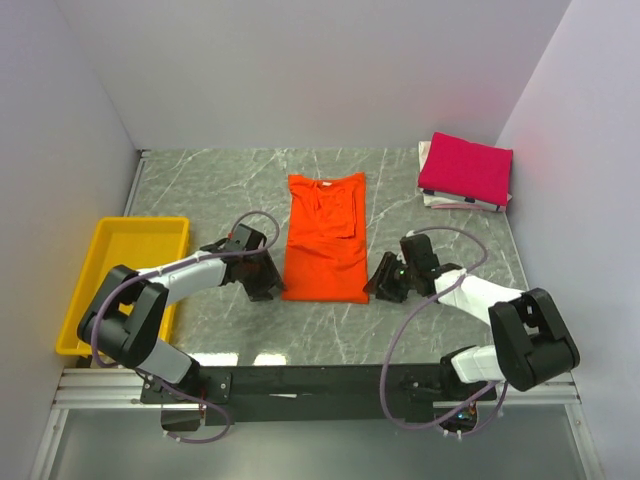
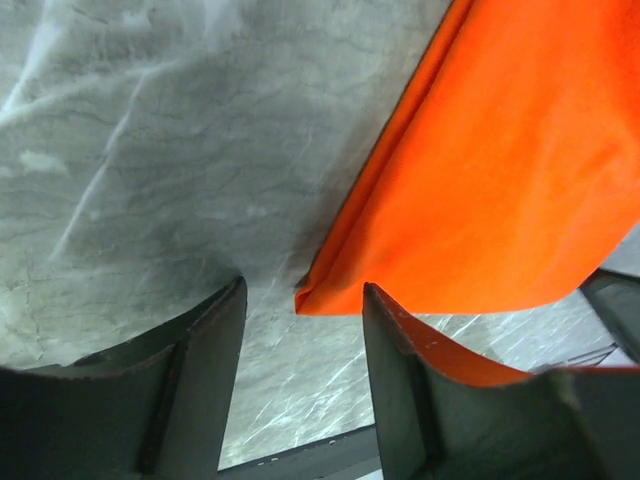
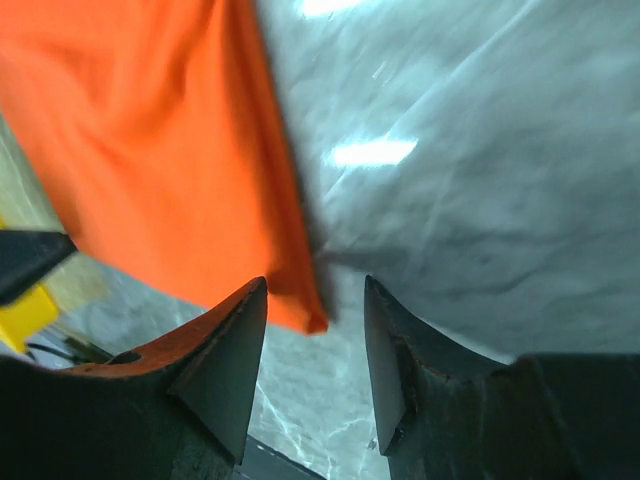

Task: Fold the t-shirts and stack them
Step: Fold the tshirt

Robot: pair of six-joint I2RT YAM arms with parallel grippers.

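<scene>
1. My left end effector (image 1: 262,284) was low over the table (image 1: 200,190) at the near left corner of the orange shirt (image 1: 325,245). Its jaws were apart and held nothing.
2. In the left wrist view, the tip of that corner lay in the gap between my two fingers (image 2: 215,340), with the cloth running away past the right-hand one.
3. My right end effector (image 1: 385,282) was just as low at the shirt's near right corner, also spread open and holding nothing. In the right wrist view, the corner tip lay in the gap, closer to the left-hand finger.
4. The orange shirt lay flat mid-table as a narrow lengthwise strip, collar at the far end and hem toward me, between my two end effectors.
5. The pink shirt (image 1: 465,168) lay folded in the far right corner on something pale, well apart from both end effectors.
6. A yellow tray (image 1: 100,250) sat at the table's left edge, beside my left arm.
</scene>
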